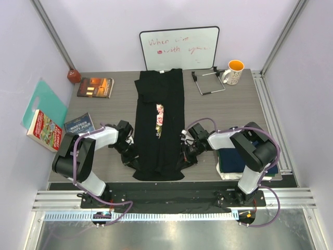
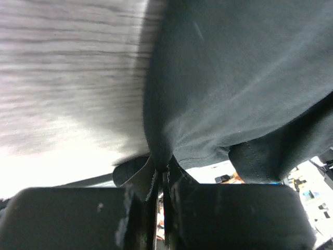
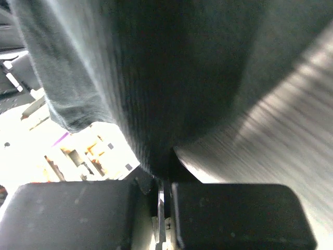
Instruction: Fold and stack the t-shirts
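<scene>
Pinched shut on cloth with the left gripper (image 2: 161,177) and the right gripper (image 3: 162,182), one at each hem corner farthest from the whiteboard (image 1: 179,48), holding the black t-shirt (image 1: 156,94), laid as a narrow strip running straight out from that whiteboard, probably for folding hem toward collar.

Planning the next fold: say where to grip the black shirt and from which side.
Grip both long edges of the black shirt just above the near hem, left edge from the left, right edge from the right. It lies flat as a narrow strip, so those edges are free. The left hand and right hand are shut on it there.
</scene>
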